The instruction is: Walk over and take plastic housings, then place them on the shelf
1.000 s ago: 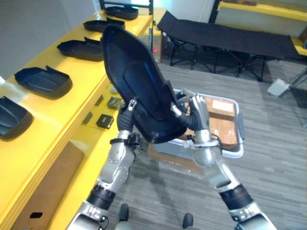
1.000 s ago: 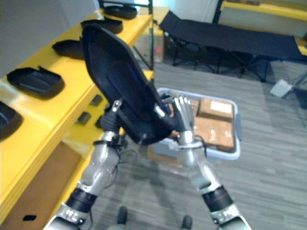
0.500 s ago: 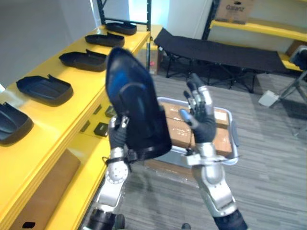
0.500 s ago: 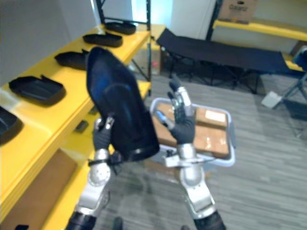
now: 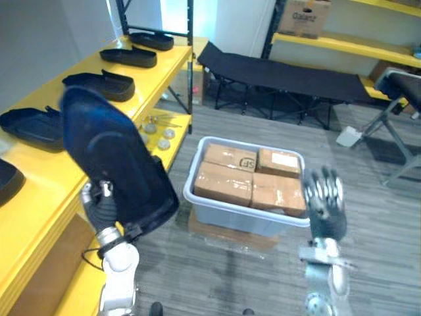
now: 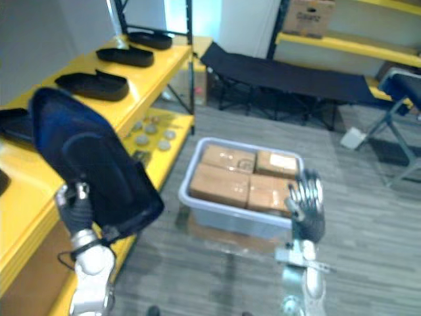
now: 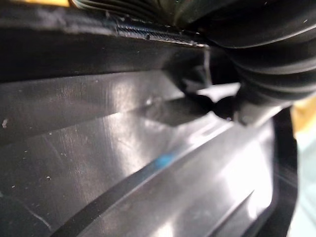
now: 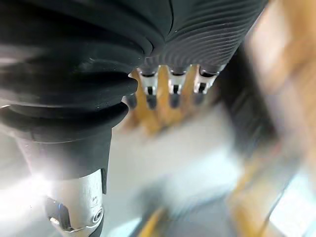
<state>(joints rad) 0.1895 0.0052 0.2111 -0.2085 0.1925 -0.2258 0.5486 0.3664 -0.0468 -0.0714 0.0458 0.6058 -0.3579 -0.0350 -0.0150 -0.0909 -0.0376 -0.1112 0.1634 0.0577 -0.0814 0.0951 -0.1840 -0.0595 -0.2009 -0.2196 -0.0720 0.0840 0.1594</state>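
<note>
**Housing up in left hand, right hand free**

Head views give the whole outline. The plastic housing [image 5: 115,164] is a big dark shell held at its lower half by the left hand [image 5: 100,205], fingers closed on the left side edge, partly hidden behind it. The left wrist view adds a close-up of the shell's glossy dark face [image 7: 123,163] w/ a raised ridge across it & the ribbed cover tight against its rim. The right wrist view adds the right hand's fingers [image 8: 170,91] in a loose row w/ nothing btwn them.

The right hand [image 5: 327,210] is raised beside the bin, fingers relaxed, holding nothing, well apart from the housing.

Long axis runs on a diagonal. The broad lower end is down by the left hand. The rounded upper end leans up & toward the yellow shelf [image 5: 36,172], broad face to the camera. The top end overlaps the shelf's top board in view; can't tell if touching.

Other housings [image 5: 99,84] sit in a row along the shelf top, w/ bare yellow board btwn them near the held one's upper end. Small round bits [image 5: 158,130] lie on the lower tier. A grey bin [image 5: 240,222] of cardboard boxes [image 5: 227,183] stands just right of the housing's lower end, w/ open grey floor btwn bin & shelf. A black cot [image 5: 283,71] stands further back.
</note>
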